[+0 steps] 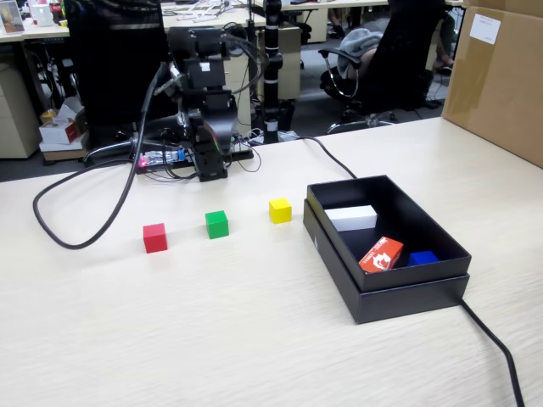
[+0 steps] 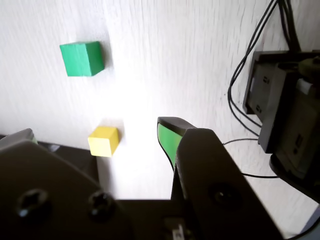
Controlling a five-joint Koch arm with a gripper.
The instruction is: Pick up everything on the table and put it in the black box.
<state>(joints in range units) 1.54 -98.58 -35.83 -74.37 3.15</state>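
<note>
Fixed view. The arm is folded at the far side of the worktop (image 1: 254, 339), its jaws hidden from this camera. Three cubes stand in a row, well apart: red cube (image 1: 154, 237), green cube (image 1: 216, 224), yellow cube (image 1: 280, 209), the yellow one just beside the black box (image 1: 407, 297). All three are outside the box. The box already holds a white block (image 1: 352, 217), an orange-red carton (image 1: 381, 254) and a blue item (image 1: 422, 258), with bare floor left between them.

Wrist view. The gripper (image 2: 150, 131) hangs above the worktop with its jaws apart and nothing between them; one tip has a green pad. The green cube and the yellow cube lie ahead; the red cube is out of frame.

Handling, as judged: the cubes look rigid, light and smooth-faced, so a squeeze across two opposite flat faces, jaws square to the cube, should hold; a skewed grip may twist it out.
</note>
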